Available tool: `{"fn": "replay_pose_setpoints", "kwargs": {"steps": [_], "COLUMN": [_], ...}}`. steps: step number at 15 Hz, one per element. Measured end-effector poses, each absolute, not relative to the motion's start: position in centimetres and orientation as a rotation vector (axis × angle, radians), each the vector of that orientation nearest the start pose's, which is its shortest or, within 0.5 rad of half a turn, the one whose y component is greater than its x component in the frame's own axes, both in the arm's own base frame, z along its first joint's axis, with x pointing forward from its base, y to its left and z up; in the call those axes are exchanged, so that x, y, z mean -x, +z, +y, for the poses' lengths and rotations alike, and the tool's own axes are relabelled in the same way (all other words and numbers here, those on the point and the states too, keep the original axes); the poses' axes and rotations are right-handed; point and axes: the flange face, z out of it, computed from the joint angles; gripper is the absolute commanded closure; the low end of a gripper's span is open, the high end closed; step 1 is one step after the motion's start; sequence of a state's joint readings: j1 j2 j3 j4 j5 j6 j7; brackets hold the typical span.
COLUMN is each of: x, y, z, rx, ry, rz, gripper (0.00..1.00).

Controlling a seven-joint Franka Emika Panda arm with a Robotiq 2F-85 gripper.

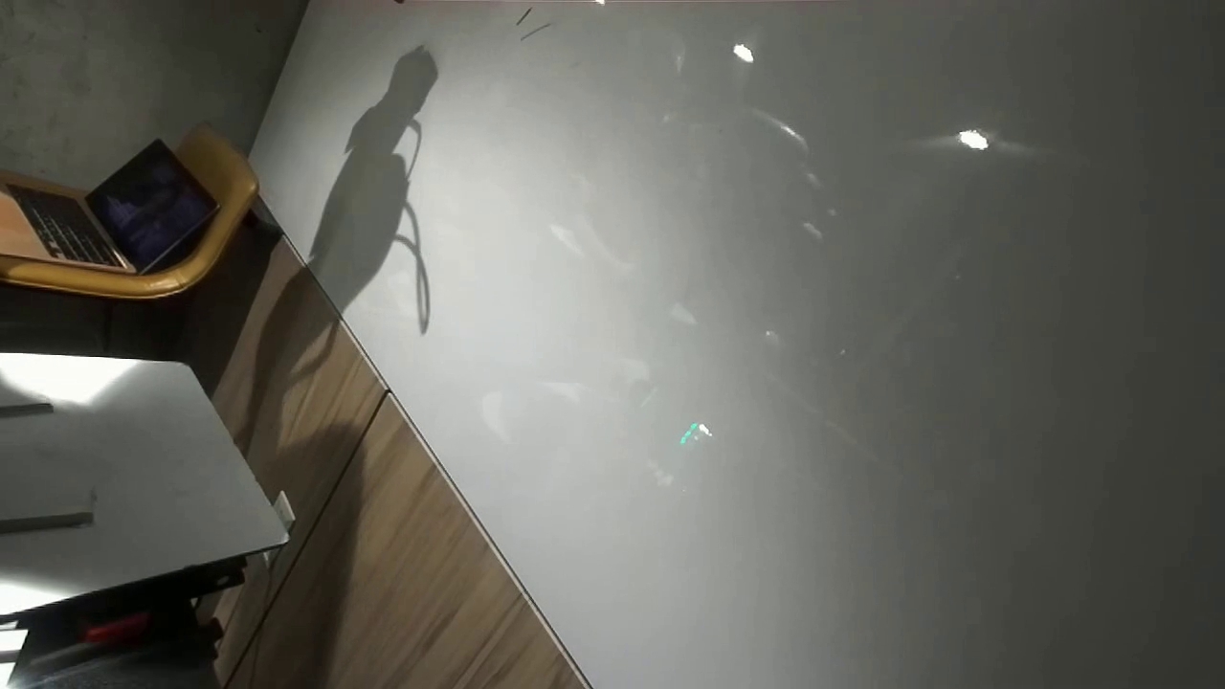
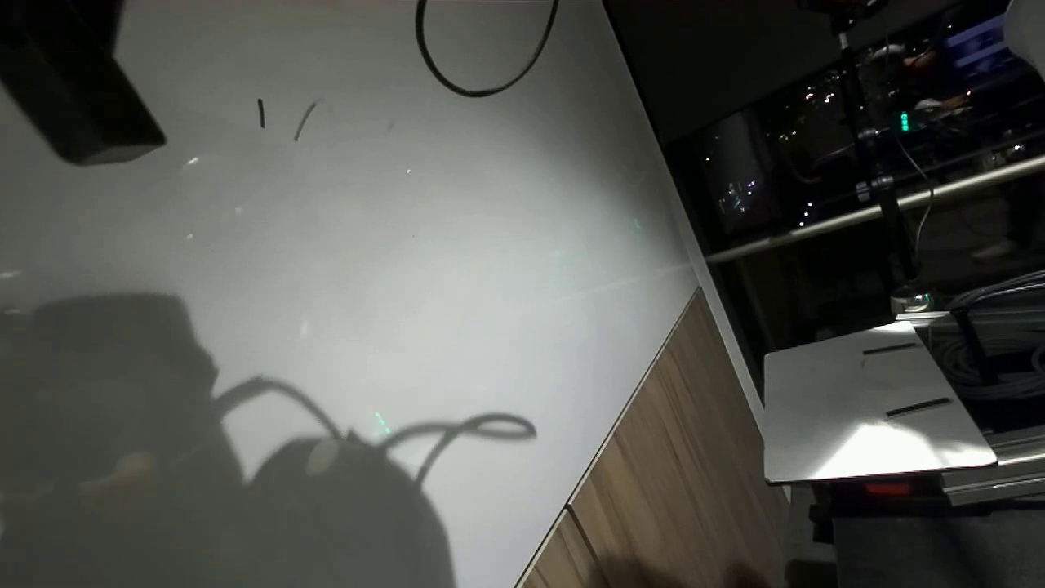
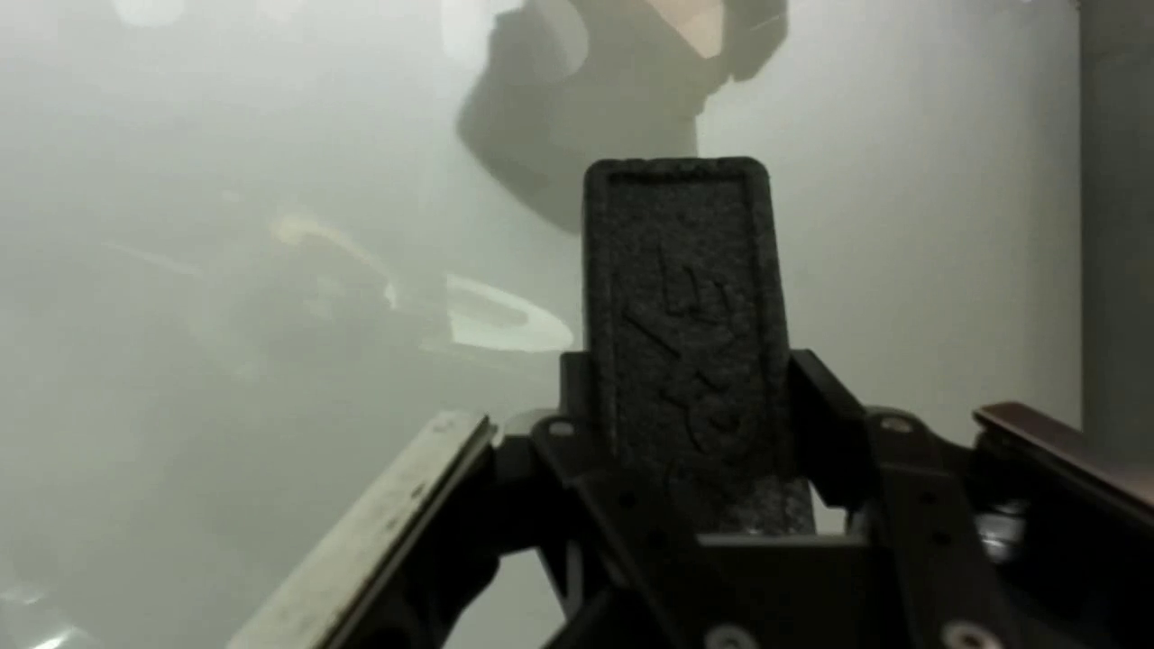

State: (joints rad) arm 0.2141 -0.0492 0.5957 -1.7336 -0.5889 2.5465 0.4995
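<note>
In the wrist view my gripper is shut on a dark, rough, rectangular block, one finger on each long side. The block looks like a board eraser and juts out beyond the fingertips. Behind it lies a glossy white board with a shadow and reflections; whether the block touches it I cannot tell. Two short black strokes mark the board, a straight one and a curved one, seen in both exterior views. A dark blocky shape enters one corner near them; it is too dark to identify.
Wood panels border the board. A grey metal plate with slots stands beside them. A laptop rests on a yellow chair. A black cable loops in front of the board, and a dark stand rises beyond.
</note>
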Motion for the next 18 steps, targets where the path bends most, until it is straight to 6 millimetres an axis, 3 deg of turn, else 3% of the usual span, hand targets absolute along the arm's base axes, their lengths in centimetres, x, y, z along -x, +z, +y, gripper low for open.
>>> {"fn": "replay_pose_setpoints", "kwargs": {"steps": [3,6,8,13,15,18], "x": [-38.0,-40.0,-42.9,-50.0,-51.1,-51.2], "y": [66.9,65.4,65.6,69.3,70.6,71.9], "z": [49.4,50.1,48.1,40.0,38.2,37.8], "rx": [2.624,2.777,2.865,2.963,2.967,2.952], "ry": [-1.445,-1.382,-1.367,-1.406,-1.436,-1.460], "rz": [-0.906,-0.885,-0.826,-0.579,-0.508,-0.452], "gripper": [0.71,0.71,0.71,0.71,0.71,0.71]}}
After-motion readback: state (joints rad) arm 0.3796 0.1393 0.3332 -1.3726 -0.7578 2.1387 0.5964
